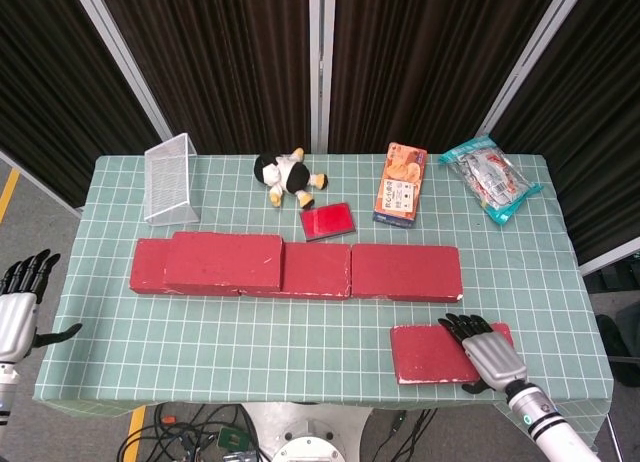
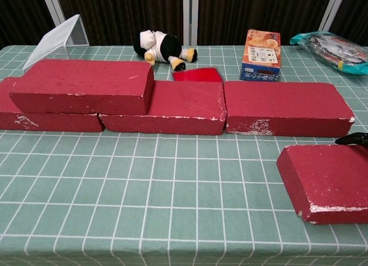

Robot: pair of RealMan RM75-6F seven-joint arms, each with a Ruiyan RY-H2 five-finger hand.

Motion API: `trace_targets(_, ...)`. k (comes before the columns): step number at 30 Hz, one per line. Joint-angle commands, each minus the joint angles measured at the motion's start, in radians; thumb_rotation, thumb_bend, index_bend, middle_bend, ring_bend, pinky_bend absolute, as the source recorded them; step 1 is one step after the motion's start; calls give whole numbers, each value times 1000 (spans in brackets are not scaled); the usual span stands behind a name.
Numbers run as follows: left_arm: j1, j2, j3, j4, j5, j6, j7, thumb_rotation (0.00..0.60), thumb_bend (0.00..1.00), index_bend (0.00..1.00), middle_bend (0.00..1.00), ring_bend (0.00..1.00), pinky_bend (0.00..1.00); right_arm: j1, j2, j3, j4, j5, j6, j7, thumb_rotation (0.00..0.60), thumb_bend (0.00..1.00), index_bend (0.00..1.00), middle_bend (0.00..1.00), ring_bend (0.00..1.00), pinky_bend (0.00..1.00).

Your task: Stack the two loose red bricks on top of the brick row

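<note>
The brick row (image 1: 405, 272) (image 2: 284, 107) runs across the table's middle. One red brick (image 1: 222, 261) (image 2: 83, 84) lies stacked on its left part. A loose red brick (image 1: 430, 352) (image 2: 325, 182) lies flat near the front right edge. My right hand (image 1: 485, 350) lies over that brick's right end, fingers spread across its top and the thumb at its near edge. I cannot see a firm grip. Only dark fingertips (image 2: 353, 139) show in the chest view. My left hand (image 1: 20, 304) hangs off the table's left side, fingers apart, holding nothing.
Behind the row lie a small red block (image 1: 328, 221), a plush toy (image 1: 287, 177), an orange snack box (image 1: 401, 184), a snack bag (image 1: 490, 177) and a white wire basket (image 1: 170, 179). The table edge (image 1: 300, 397) runs just in front of the loose brick.
</note>
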Motion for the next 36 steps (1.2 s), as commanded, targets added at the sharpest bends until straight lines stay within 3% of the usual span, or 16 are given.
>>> trace_targets(1,4,0,-5,0,0,-4,-3,600,1,34,0,0,0,4,-5,1,7,6,0,12,600,54,0,21,0,0)
trace_targets(9,15,7,-16,-6,3,-24,-16,600,1,34,0,0,0,1,-11,-4,19,-16,35,46,600,84,0,176,88,11)
trace_targets(14,18,12,-19,-13,7,-39,-15,600,1,34,0,0,0,-4,6,-7,2,-36,66,56,600,98,0,246,161,88)
trace_targets(21,29,14,-24,-18,11,-44,-24,600,1,35,0,0,0,0,87,3,-83,-96,123,116,600,98,0,262,177,115)
trace_targets(25,39,15,-26,-15,13,-40,-34,600,1,36,0,0,0,34,148,56,-132,-95,143,126,600,97,0,260,178,117)
trace_targets(29,52,9,-32,-5,27,-14,-38,600,0,36,0,0,0,112,177,133,-168,-23,83,100,600,96,0,260,182,119)
trace_targets(36,66,1,-35,8,50,11,-24,600,1,37,0,0,0,303,87,264,-80,183,-98,70,600,95,9,266,182,123)
